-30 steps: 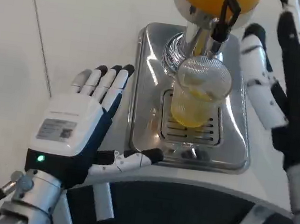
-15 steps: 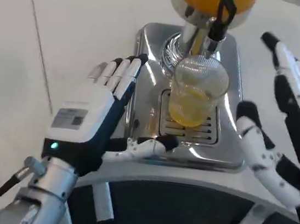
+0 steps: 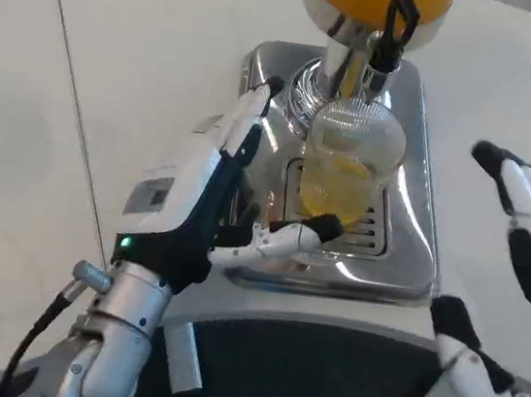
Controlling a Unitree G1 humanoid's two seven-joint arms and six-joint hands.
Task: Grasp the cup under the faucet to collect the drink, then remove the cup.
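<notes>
Your cup (image 3: 346, 170) stands under the faucet (image 3: 389, 39), part full, likely thin and slippery; grip it mid-wall, gently. Left hand (image 3: 208, 201) spread beside the cup, right hand (image 3: 518, 290) spread, well clear

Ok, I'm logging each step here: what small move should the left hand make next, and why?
Probably move the left hand right, closer to the cup. The cup sits on the drip tray under the faucet holding yellow drink, and the hand is open beside it, thumb near its base, not yet gripping.
</notes>
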